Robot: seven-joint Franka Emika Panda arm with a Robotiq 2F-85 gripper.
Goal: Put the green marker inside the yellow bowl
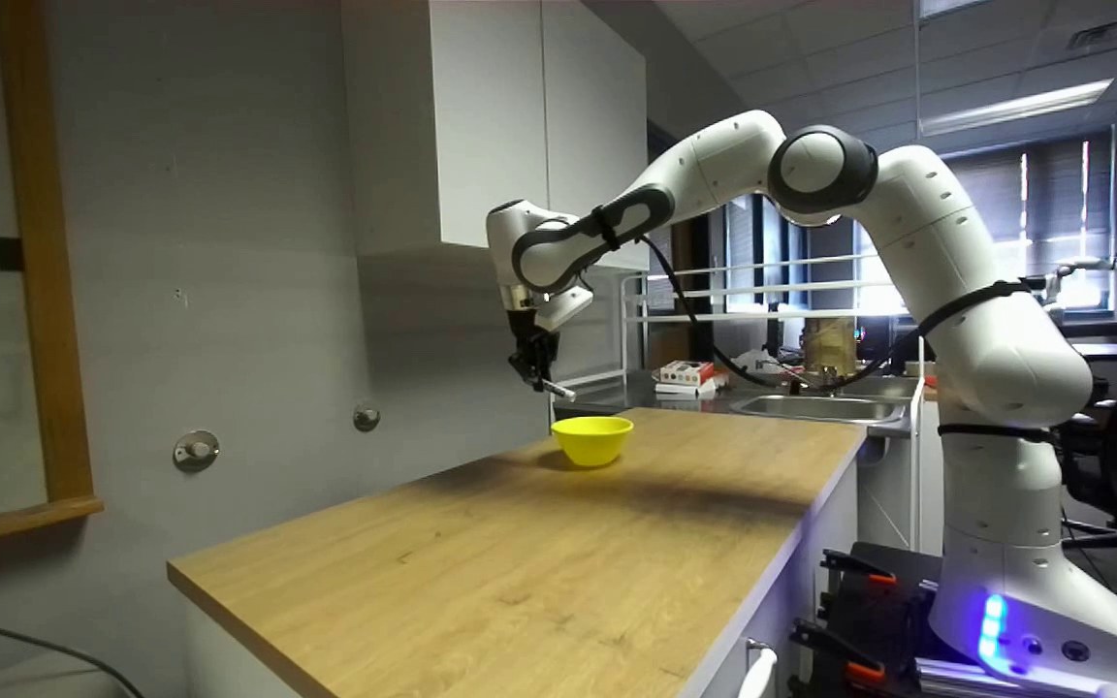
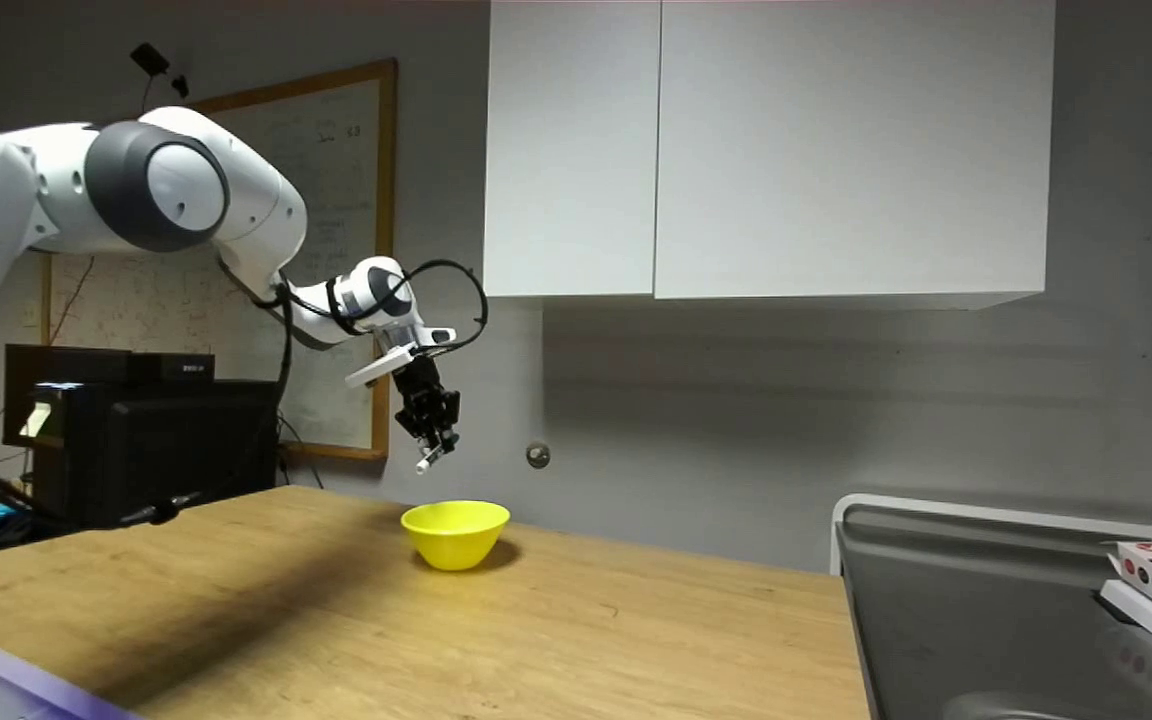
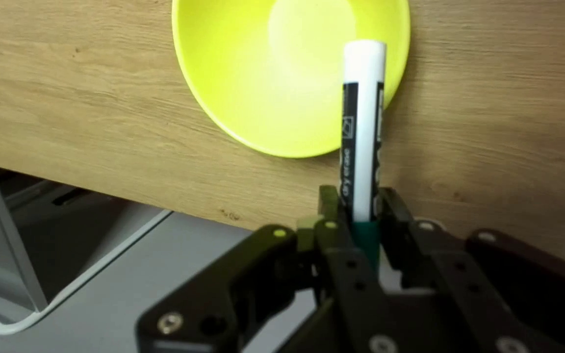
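Green marker (image 3: 362,142) pinched in claw (image 3: 359,201), blurred green end seemingly inside.

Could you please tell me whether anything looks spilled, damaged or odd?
Nothing stands out: the yellow bowl sits upright on the counter, and the gripper holds the green marker near its green end.

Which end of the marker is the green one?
The green end of the marker is the one tucked back in the gripper. The other end is white and sticks out, showing against the yellow bowl in the wrist view.
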